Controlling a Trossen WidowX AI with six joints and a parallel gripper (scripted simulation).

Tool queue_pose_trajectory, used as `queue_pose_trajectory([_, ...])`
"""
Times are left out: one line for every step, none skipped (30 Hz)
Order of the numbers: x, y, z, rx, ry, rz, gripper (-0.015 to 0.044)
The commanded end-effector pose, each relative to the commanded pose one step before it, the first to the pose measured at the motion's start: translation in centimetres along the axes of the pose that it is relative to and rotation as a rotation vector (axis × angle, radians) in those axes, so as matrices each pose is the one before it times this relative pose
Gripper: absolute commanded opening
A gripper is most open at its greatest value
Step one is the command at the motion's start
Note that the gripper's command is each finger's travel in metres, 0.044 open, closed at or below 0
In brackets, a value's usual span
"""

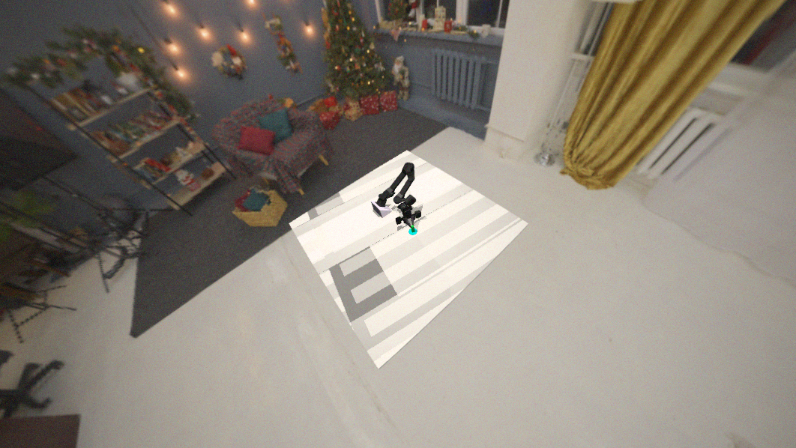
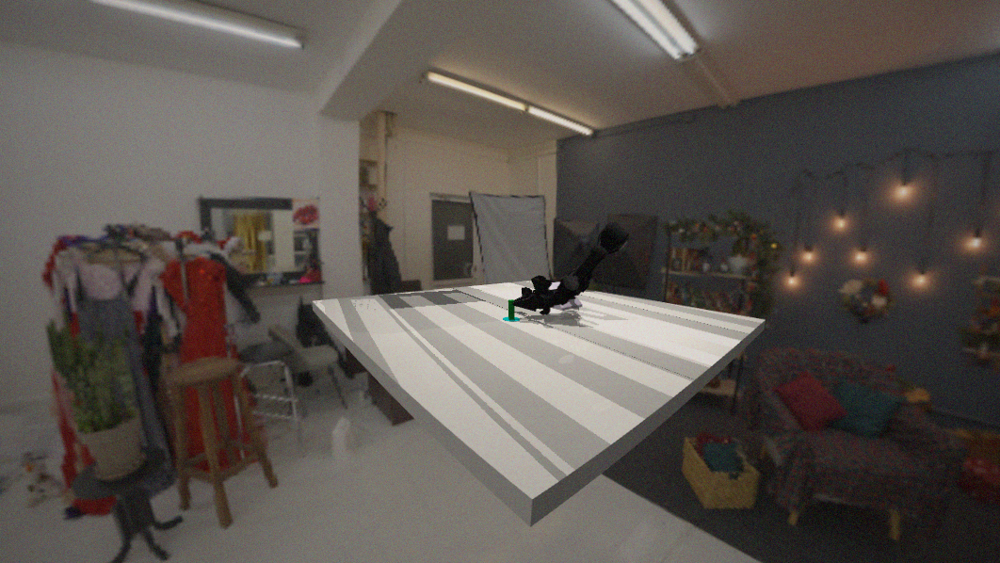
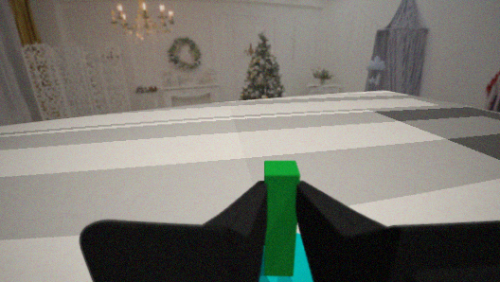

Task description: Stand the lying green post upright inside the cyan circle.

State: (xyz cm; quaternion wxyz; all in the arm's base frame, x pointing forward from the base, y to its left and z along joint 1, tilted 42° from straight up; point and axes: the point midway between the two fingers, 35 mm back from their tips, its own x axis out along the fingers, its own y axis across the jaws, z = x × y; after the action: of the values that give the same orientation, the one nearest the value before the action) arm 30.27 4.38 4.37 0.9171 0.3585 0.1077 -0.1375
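The green post (image 1: 412, 228) (image 2: 511, 310) (image 3: 281, 213) is upright between the black fingers. In the exterior view its lower end is at the cyan circle (image 2: 505, 319), within its outline. The circle also shows in the top view (image 1: 412, 232) and, partly hidden by the post and fingers, in the wrist view (image 3: 304, 265). Whether the post's lower end touches the surface is too small to tell for certain. My gripper (image 3: 280, 189) (image 2: 514, 304) is shut on the post near its upper part, reaching in from the side, low over the table.
The white and grey striped table top (image 1: 445, 244) (image 2: 447, 349) carries the arm (image 1: 402, 180) (image 2: 588, 269), whose pale base (image 1: 381, 210) stands behind the gripper. A table edge (image 2: 665, 412) shows in the exterior view. Shadows fall across the top.
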Motion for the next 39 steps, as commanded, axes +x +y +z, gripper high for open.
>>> queue_pose_trajectory([0.003,-0.071,0.058,0.0068,-0.00572,-0.00385,0.0023])
queue_pose_trajectory([0.000,0.000,0.000,0.0000,0.00000,0.00000,0.0049])
queue_pose_trajectory([0.000,0.000,0.000,0.0000,0.00000,0.00000,0.0075])
queue_pose_trajectory([0.000,0.000,0.000,0.0000,0.00000,0.00000,0.0101])
queue_pose_trajectory([0.000,0.000,0.000,0.0000,0.00000,0.00000,0.0128])
queue_pose_trajectory([0.000,0.000,0.000,0.0000,0.00000,0.00000,0.0154])
queue_pose_trajectory([0.000,0.000,0.000,0.0000,0.00000,0.00000,0.0180])
queue_pose_trajectory([0.000,0.000,0.000,0.0000,0.00000,0.00000,0.0206])
queue_pose_trajectory([0.000,0.000,0.000,0.0000,0.00000,0.00000,0.0233])
queue_pose_trajectory([0.000,0.000,0.000,0.0000,0.00000,0.00000,0.0259])
queue_pose_trajectory([0.000,0.000,0.000,0.0000,0.00000,0.00000,0.0285])
queue_pose_trajectory([0.000,0.000,0.000,0.0000,0.00000,0.00000,0.0311])
queue_pose_trajectory([0.000,0.000,0.000,0.0000,0.00000,0.00000,0.0337])
queue_pose_trajectory([0.000,0.000,0.000,0.0000,0.00000,0.00000,0.0364])
queue_pose_trajectory([0.000,0.000,0.000,0.0000,0.00000,0.00000,0.0390])
queue_pose_trajectory([0.000,0.000,0.000,0.0000,0.00000,0.00000,0.0400])
queue_pose_trajectory([0.013,0.008,0.050,0.0000,0.00005,-0.00013,0.0400])
queue_pose_trajectory([0.037,0.024,0.152,0.0001,0.00014,-0.00039,0.0400])
queue_pose_trajectory([0.058,0.039,0.255,0.0002,0.00022,-0.00062,0.0400])
queue_pose_trajectory([0.065,0.045,0.319,0.0002,0.00023,-0.00073,0.0400])
queue_pose_trajectory([0.058,0.041,0.323,0.0002,0.00020,-0.00069,0.0400])
queue_pose_trajectory([0.050,0.038,0.327,0.0002,0.00016,-0.00065,0.0400])
queue_pose_trajectory([0.043,0.034,0.330,0.0002,0.00012,-0.00060,0.0400])
queue_pose_trajectory([0.035,0.031,0.333,0.0002,0.00008,-0.00056,0.0400])
queue_pose_trajectory([0.027,0.027,0.336,0.0002,0.00004,-0.00052,0.0400])
queue_pose_trajectory([0.019,0.023,0.338,0.0002,0.00000,-0.00048,0.0400])
queue_pose_trajectory([0.010,0.020,0.340,0.0001,-0.00004,-0.00044,0.0400])
queue_pose_trajectory([0.002,0.016,0.342,0.0001,-0.00008,-0.00041,0.0400])
queue_pose_trajectory([-0.006,0.013,0.343,0.0001,-0.00012,-0.00037,0.0400])
queue_pose_trajectory([-0.015,0.009,0.344,0.0001,-0.00016,-0.00033,0.0400])
queue_pose_trajectory([-0.023,0.006,0.345,0.0001,-0.00020,-0.00030,0.0400])
queue_pose_trajectory([-0.032,0.002,0.346,0.0000,-0.00024,-0.00026,0.0400])
queue_pose_trajectory([-0.041,-0.002,0.346,0.0000,-0.00028,-0.00023,0.0400])
queue_pose_trajectory([-0.049,-0.005,0.346,0.0000,-0.00032,-0.00020,0.0400])
queue_pose_trajectory([-0.058,-0.008,0.345,0.0000,-0.00035,-0.00016,0.0400])
queue_pose_trajectory([-0.067,-0.012,0.344,-0.0001,-0.00039,-0.00013,0.0400])
queue_pose_trajectory([-0.076,-0.015,0.343,-0.0001,-0.00043,-0.00010,0.0400])
queue_pose_trajectory([-0.084,-0.018,0.342,-0.0001,-0.00047,-0.00007,0.0400])
queue_pose_trajectory([-0.093,-0.022,0.340,-0.0001,-0.00050,-0.00004,0.0400])
